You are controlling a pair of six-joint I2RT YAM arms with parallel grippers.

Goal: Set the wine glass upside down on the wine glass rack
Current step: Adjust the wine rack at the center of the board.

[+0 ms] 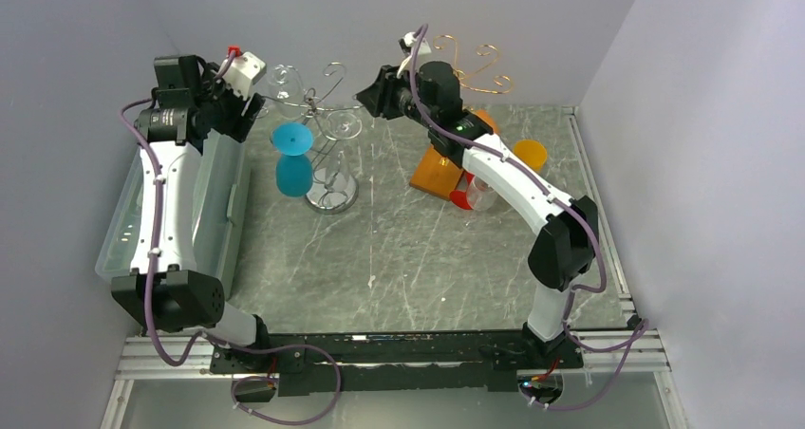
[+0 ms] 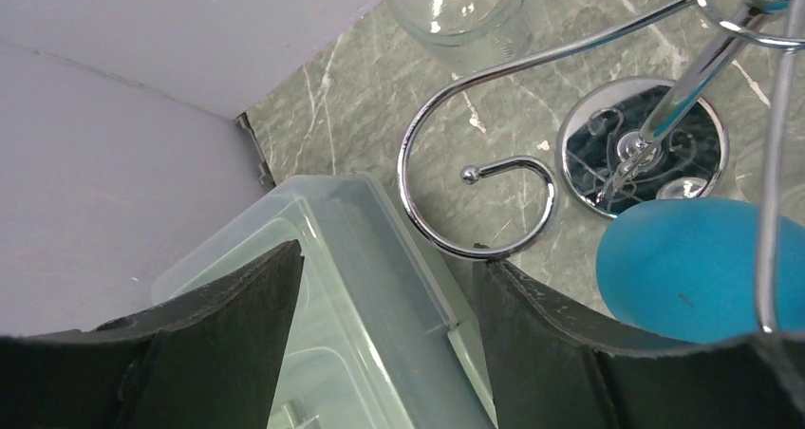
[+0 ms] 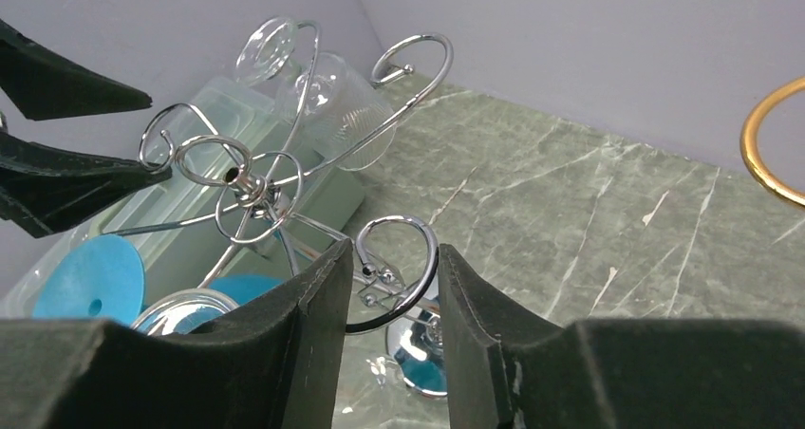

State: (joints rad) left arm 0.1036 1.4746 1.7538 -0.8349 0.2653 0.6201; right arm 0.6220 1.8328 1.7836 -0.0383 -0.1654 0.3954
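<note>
Already inverted, the matte blue wine glass [image 1: 293, 168] hangs foot-up on the chrome wire wine glass rack [image 1: 332, 197].
Both grippers hold nothing: the left gripper [image 2: 384, 260], jaws wide, sits over a translucent plastic tub [image 2: 380, 287] beside a curled hook; the right gripper [image 3: 393, 254], fingers moderately spread, frames a shiny wire loop without clearly touching it. Farther back hangs a clear ribbed glass [image 3: 346, 106].

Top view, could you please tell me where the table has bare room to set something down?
The marble in front of the silver rack, toward the near edge, is bare. Crowded: back left, with the rack, blue glass and plastic bin; back right, with orange cup and gold rack.
</note>
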